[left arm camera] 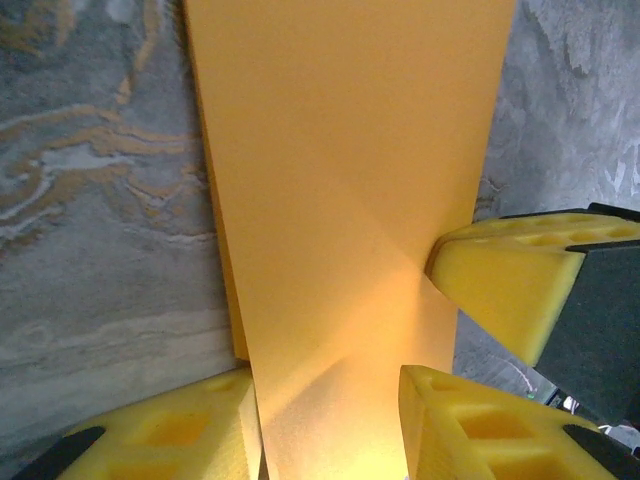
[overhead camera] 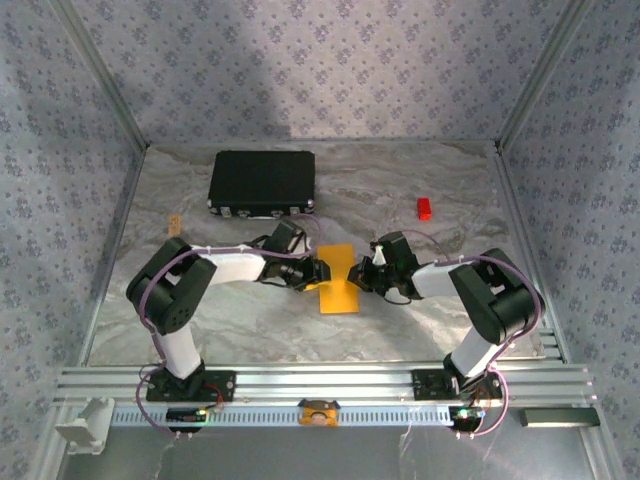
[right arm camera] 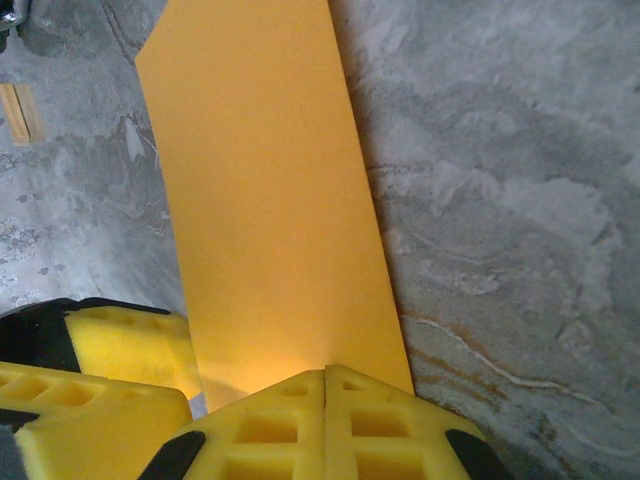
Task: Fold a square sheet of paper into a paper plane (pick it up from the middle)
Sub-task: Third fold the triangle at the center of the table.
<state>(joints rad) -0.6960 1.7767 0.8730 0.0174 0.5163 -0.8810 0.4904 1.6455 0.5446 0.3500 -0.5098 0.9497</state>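
The orange paper (overhead camera: pixel 340 293), folded into a long narrow strip, lies flat at the centre of the table (overhead camera: pixel 420 325), between the two arms. The left gripper (overhead camera: pixel 319 272) is at the middle of the left long edge, and its jaws stand apart with the strip between the yellow pads (left arm camera: pixel 170 430). The right gripper (right arm camera: pixel 325 385) has its jaws together, tips against the strip's edge; whether they pinch it cannot be told. A black case (overhead camera: pixel 262 183) and a red block (overhead camera: pixel 424 208) sit well beyond.
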